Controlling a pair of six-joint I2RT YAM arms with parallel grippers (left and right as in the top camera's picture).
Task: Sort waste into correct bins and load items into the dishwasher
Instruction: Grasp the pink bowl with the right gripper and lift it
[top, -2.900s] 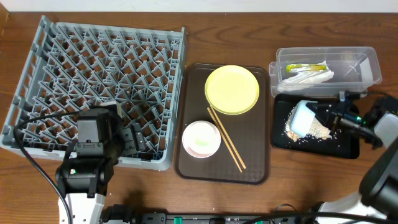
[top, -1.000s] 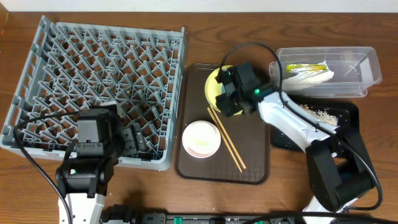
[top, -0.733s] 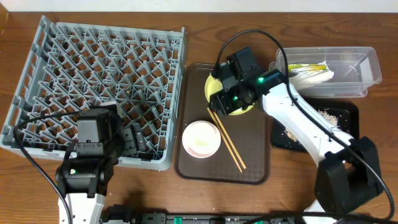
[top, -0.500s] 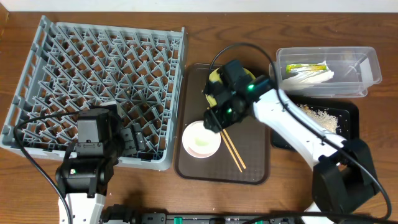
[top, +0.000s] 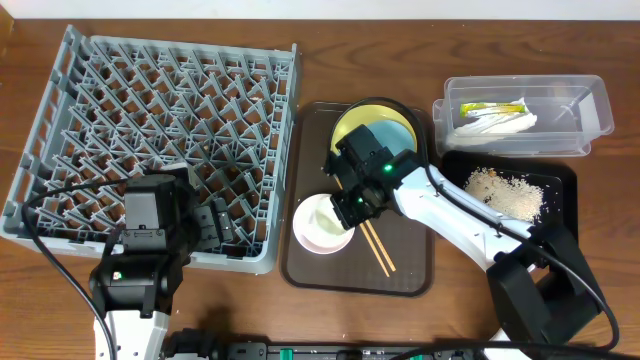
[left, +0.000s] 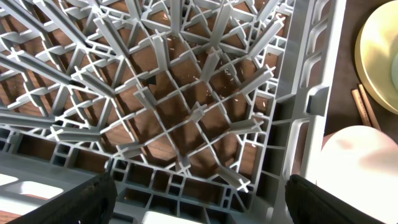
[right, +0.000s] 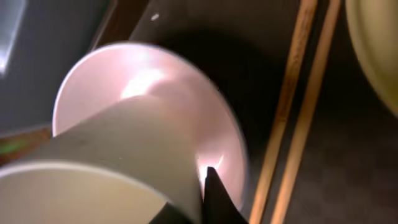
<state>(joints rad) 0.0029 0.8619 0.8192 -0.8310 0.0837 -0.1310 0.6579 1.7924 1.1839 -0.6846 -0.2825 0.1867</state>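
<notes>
Dish rack (top: 160, 130): grey moulded plastic, matt, hard ribs. Bench (top: 330, 60): brown wood, grain showing, low sheen. Serving tray (top: 410, 275): dark brown, smooth, looks plastic, faint gloss. Plate (top: 350, 122): pale yellow, smooth, soft shine; material unclear. Blue bowl (top: 393, 132): smooth, dull satin. White bowl (right: 143, 87): glossy, bright highlight inside, smooth wall. Chopsticks (right: 285, 99): bare light wood, matt. Tub (top: 585, 110): clear plastic, glossy, see-through walls. Wrapper (top: 490, 107): shiny printed film. Paper (top: 498, 124): white, crumpled, matt. Black tray (top: 562, 225): matt black, looks plastic. Food scraps (top: 505, 192): beige, dry, crumbly, rough. Left fingers (left: 87, 199): black, matt.
</notes>
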